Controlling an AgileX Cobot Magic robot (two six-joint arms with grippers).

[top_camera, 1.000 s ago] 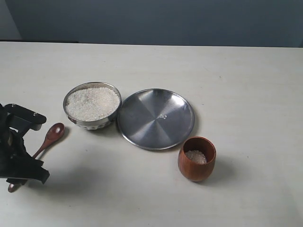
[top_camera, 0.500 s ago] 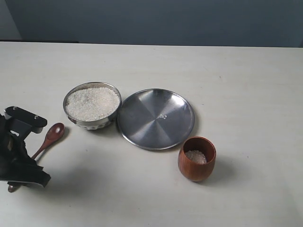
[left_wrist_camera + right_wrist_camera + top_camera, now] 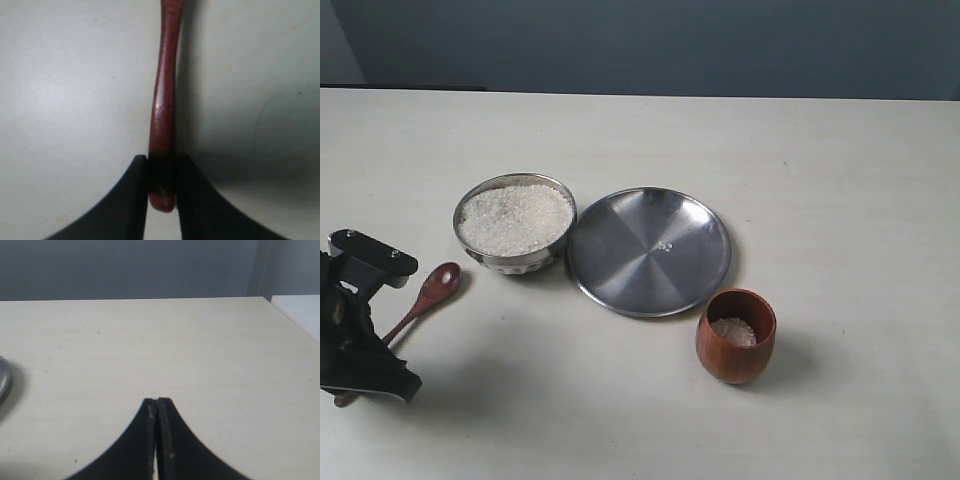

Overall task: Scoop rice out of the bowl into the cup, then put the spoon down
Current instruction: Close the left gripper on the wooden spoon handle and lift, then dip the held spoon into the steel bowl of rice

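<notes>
The spoon lies on the table at the far left of the exterior view. Its oval head points toward the bowl and its thin handle runs back under the left gripper. In the left wrist view the two dark fingers press on either side of the handle close to its end, pinching it. The spoon's head is empty.

The table is a pale cream surface with a few faint specks. Behind it stands a dark blue-grey wall.

The steel bowl sits just beyond the spoon's head, filled nearly to the rim with rice. Just beside it, on the right, is a wider flat steel plate; the two rims seem to touch. A few stray grains lie at the plate's middle. The brown wooden cup stands upright just off the plate's near right edge, with a small amount of rice at its bottom.

The right gripper hangs over bare table with its fingers pressed together, holding nothing. A sliver of the plate's rim shows at the edge of the right wrist view.
</notes>
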